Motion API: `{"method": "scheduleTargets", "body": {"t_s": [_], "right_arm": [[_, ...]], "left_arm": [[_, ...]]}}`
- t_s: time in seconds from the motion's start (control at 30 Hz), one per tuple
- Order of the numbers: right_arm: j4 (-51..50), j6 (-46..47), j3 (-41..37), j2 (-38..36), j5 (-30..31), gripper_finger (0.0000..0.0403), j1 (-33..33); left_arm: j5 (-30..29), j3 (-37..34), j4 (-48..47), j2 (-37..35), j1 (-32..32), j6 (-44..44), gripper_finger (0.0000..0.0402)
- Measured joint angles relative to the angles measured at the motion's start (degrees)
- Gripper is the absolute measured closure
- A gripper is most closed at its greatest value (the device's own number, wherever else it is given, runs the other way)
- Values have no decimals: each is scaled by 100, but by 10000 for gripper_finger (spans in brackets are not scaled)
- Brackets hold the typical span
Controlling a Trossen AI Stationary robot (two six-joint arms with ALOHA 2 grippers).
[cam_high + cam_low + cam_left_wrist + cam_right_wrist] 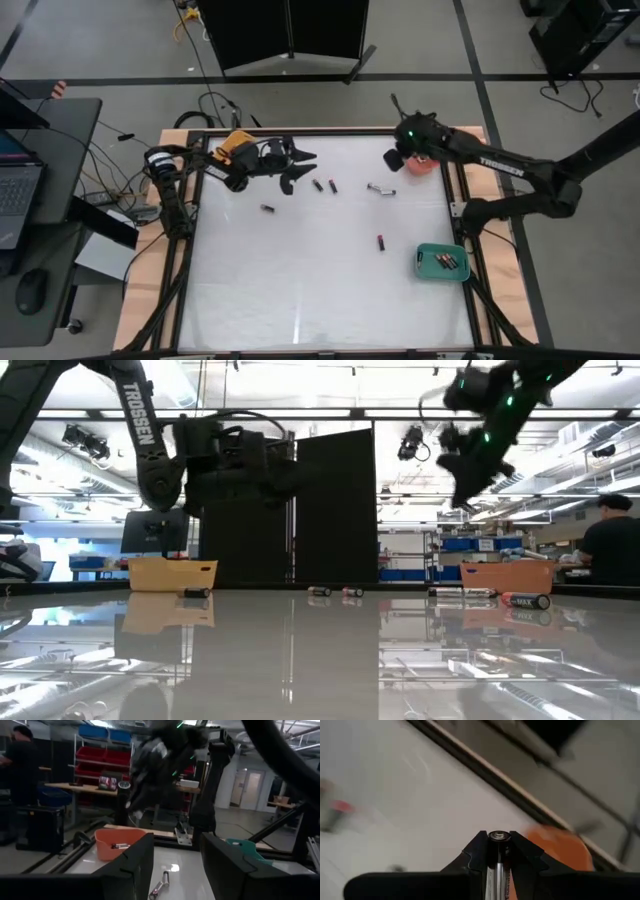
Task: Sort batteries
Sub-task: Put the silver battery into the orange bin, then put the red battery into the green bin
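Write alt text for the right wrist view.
The right pincer is shut on a battery, seen end-on between its dark fingers. Past it lies the pale table, with a red-orange tray near the table's edge rail.

We see a pale, glossy worktop [300, 290] framed by dark rails. On it, an orange tray [236, 150] sits at the far left corner, a red-orange tray [424, 165] at the far right, and a green tray [441, 262] near the right edge, with cells inside. Loose batteries lie directly on the surface: one [267, 208] left of centre, two [326, 185] near the far middle, a silvery pair [380, 189] beside them, and one [381, 241] towards the green tray.
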Motion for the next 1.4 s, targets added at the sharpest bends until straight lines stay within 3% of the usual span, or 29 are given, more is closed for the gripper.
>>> {"method": "scheduleTargets", "body": {"t_s": [0.23,0.6,0.97,1.23,1.4], "right_arm": [[-134,-228,2,980,-65,338,-808],[-238,-348,2,2012,-87,338,-1327],[-313,-316,2,2274,-48,338,-1568],[-386,-160,2,2273,-52,302,-1696],[-384,-191,2,2273,-57,318,-1705]], "left_arm": [[-66,-441,52,-462,92,58,234],[-485,-1086,-285,-1300,111,339,234],[-650,-1091,-461,-1312,111,464,234],[-693,-1091,-583,-1311,111,464,234],[-693,-1091,-602,-1311,111,464,234]]}}
